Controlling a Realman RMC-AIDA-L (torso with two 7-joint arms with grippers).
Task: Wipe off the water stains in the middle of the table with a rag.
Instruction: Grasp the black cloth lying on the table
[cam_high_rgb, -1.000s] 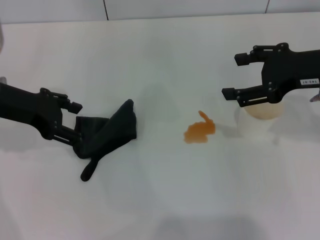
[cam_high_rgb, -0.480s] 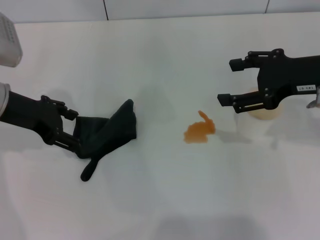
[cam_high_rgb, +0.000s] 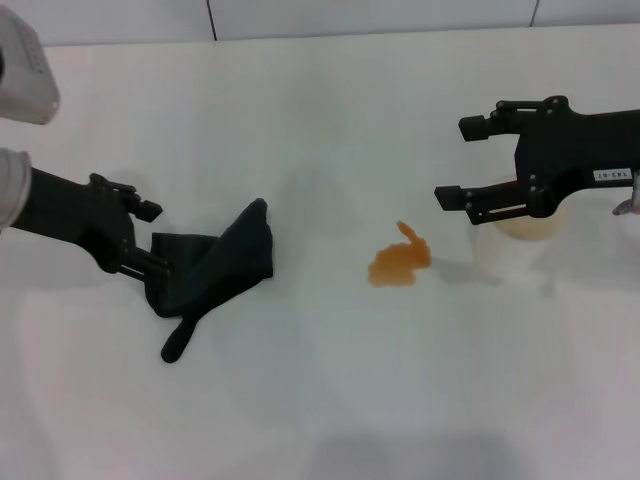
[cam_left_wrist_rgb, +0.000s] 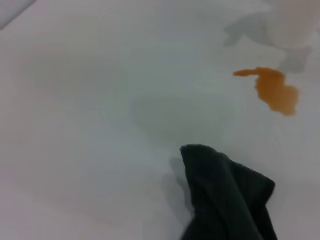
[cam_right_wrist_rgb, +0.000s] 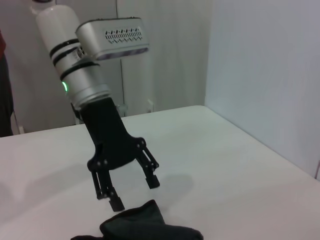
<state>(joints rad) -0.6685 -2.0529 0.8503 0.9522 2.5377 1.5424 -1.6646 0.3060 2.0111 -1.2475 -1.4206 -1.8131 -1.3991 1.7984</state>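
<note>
Left gripper (cam_high_rgb: 150, 238) spread open at the rag's (cam_high_rgb: 215, 268) edge, right gripper (cam_high_rgb: 455, 160) held open above white cup (cam_high_rgb: 515, 245), water stains (cam_high_rgb: 400, 262) exposed on the surface (cam_high_rgb: 320, 400).

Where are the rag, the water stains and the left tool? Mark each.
rag (cam_high_rgb: 225, 262): head view, middle of the cloth.
water stains (cam_high_rgb: 398, 262): head view, centre of the blotch.
left tool (cam_right_wrist_rgb: 134, 191): right wrist view, between its open fingertips.

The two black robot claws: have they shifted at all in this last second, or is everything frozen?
The left gripper, open at the edge of the crumpled dark teal rag, tilted as its arm came down more steeply over the white table. The right gripper, open above the white cup, slid slightly toward the middle. The rag, the cup and the orange water stains stayed put; nothing was grasped.
</note>
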